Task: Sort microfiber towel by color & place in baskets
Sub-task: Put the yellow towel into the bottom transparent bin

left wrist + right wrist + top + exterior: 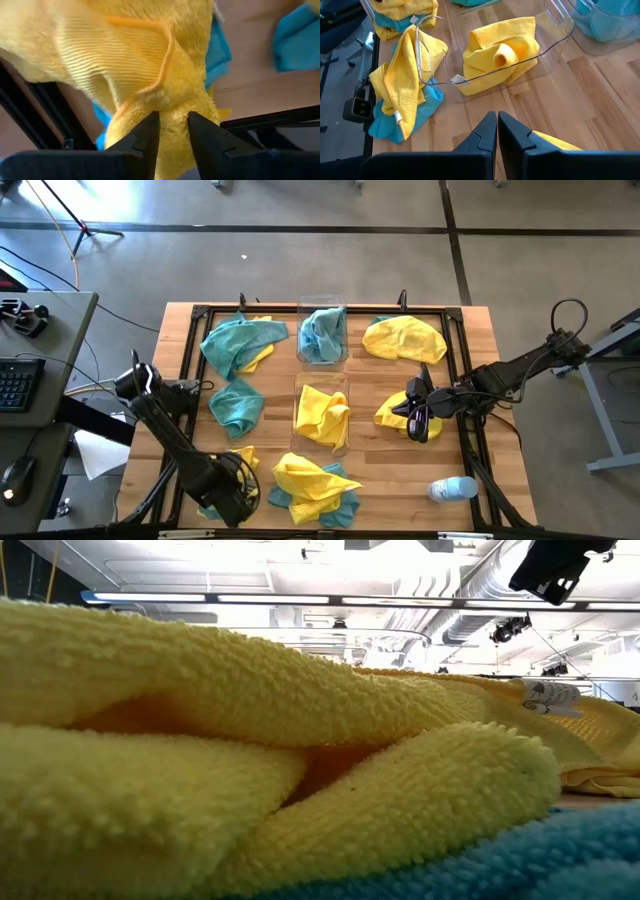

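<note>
Wooden table (470, 420): left gripper (173, 131) is closing over a yellow towel (135, 65) at the near-left corner. Yellow basket (322, 412) lies ahead-right, nearer the right gripper. Right gripper (497, 131), closed and empty, hovers beside that basket.

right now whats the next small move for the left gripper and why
Probably grip the towel, then lift and carry toward the basket that holds yellow. The left gripper is still closing over a yellow towel near the table's front left, and that basket sits to its right. The right gripper is shut and empty.
</note>
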You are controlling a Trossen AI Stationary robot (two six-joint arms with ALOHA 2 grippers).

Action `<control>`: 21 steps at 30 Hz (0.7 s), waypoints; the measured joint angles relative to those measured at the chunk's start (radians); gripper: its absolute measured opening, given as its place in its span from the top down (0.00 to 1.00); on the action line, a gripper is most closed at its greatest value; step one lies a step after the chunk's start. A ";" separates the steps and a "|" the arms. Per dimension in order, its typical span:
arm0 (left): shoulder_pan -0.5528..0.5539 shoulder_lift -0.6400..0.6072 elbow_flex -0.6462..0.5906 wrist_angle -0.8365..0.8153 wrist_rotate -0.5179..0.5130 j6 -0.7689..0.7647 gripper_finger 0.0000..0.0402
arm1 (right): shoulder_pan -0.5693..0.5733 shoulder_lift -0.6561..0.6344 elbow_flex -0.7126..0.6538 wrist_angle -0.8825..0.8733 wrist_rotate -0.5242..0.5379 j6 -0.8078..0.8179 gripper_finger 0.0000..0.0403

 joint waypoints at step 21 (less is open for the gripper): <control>-0.009 0.032 0.385 -0.379 -0.346 0.059 1.00 | 0.000 0.001 0.000 0.000 0.001 -0.027 0.97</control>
